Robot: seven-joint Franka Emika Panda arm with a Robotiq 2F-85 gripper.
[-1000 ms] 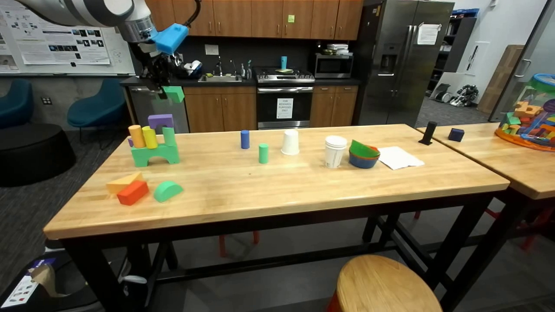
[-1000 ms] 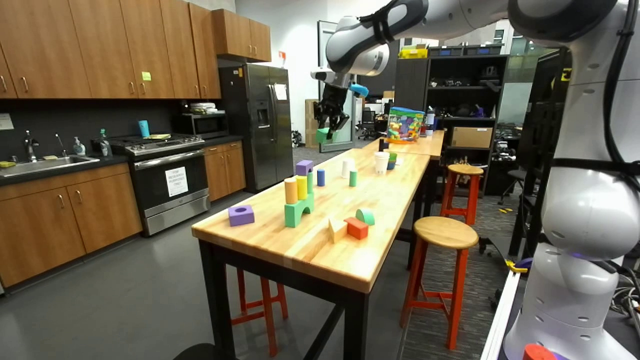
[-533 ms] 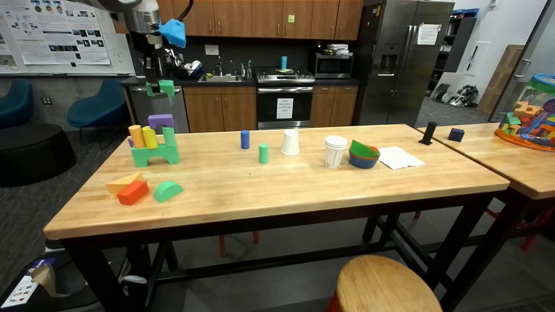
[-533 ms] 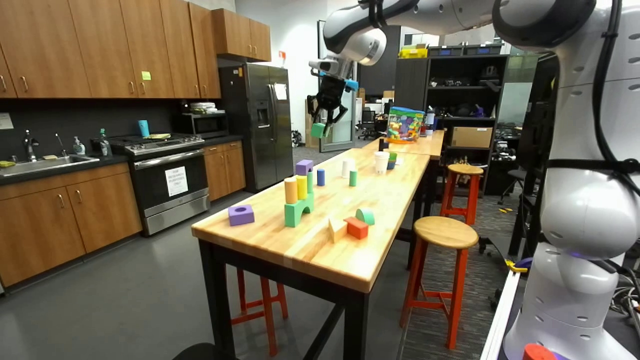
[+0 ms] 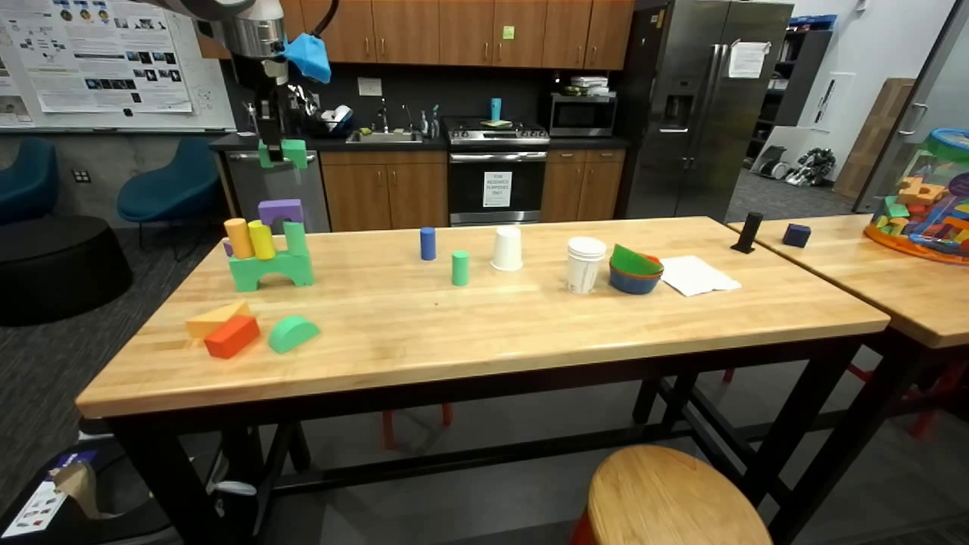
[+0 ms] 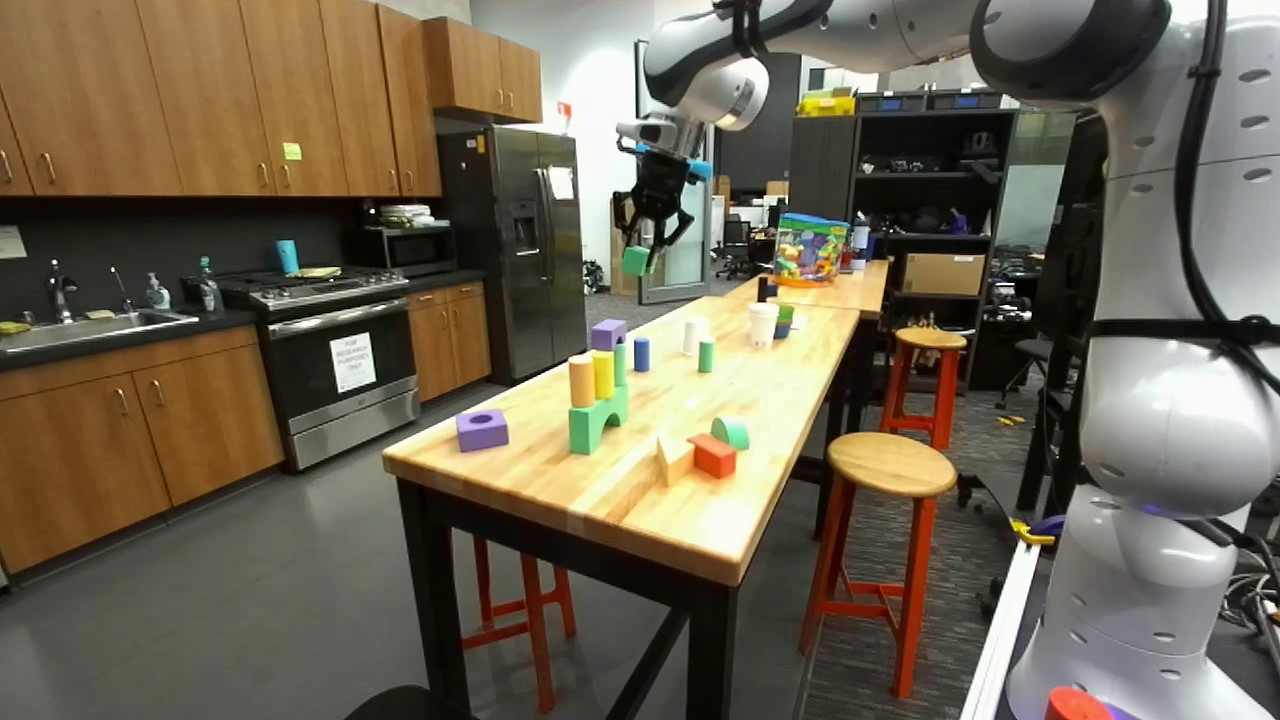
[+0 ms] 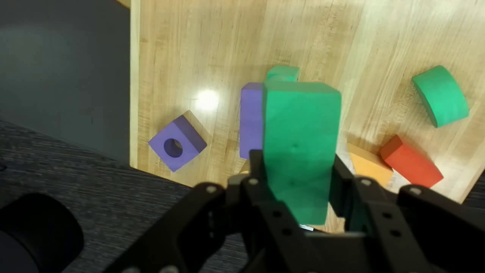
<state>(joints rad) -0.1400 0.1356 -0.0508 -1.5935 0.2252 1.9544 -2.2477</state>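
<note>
Gripper [image 7: 297, 168] clamped on the green block [image 7: 301, 121], one finger along each long side. Block hangs in mid-air over the surface [image 5: 469, 325], above and apart from the block stack near one short edge. Long axis runs across the pinch direction, roughly parallel to the long edges: one end points at that short edge, the other down the length to the far one. Looks about level.

Stack below: purple bridge [image 5: 281, 210] on top, partly hidden by the block in the wrist view; green upright [image 5: 296, 239] under one end of it. Yellow cylinder [image 5: 263, 241] and orange cylinder [image 5: 240, 238] alongside, all on a green arch [image 5: 250, 274].

Purple holed block [image 7: 178, 146] near the corner, cabinet side. Orange wedge [image 7: 369, 167] and red block [image 7: 411, 163] touching or nearly, toward the opposite long edge; green half-round [image 7: 439, 96] near them, apart.

Further along: blue cylinder [image 5: 428, 244] near the cabinet-side edge, green cylinder [image 5: 459, 269], upturned white cup [image 5: 507, 250], then white cup stack [image 5: 583, 269] and nested bowls [image 5: 634, 272].
</note>
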